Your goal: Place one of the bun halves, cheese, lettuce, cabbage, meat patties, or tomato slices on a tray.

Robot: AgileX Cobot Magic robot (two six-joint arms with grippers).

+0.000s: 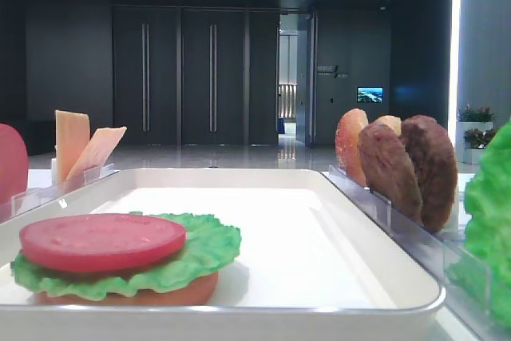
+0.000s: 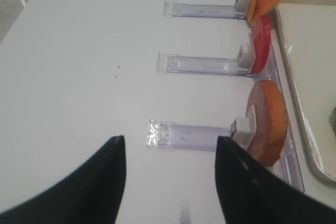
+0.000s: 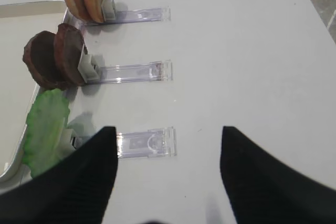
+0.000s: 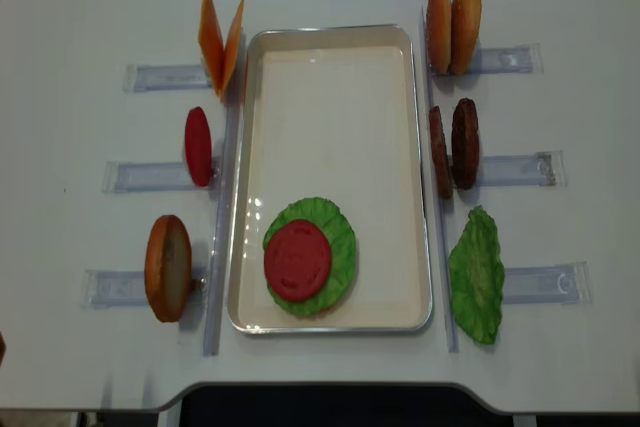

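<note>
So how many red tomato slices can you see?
2. One tomato slice lies flat on the lettuce in the tray; the other stands on edge in the middle rack left of the tray. None seem hidden.

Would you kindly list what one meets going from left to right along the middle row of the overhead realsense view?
Clear rack → upright tomato slice → white tray → two upright meat patties → clear rack on the right.
</note>
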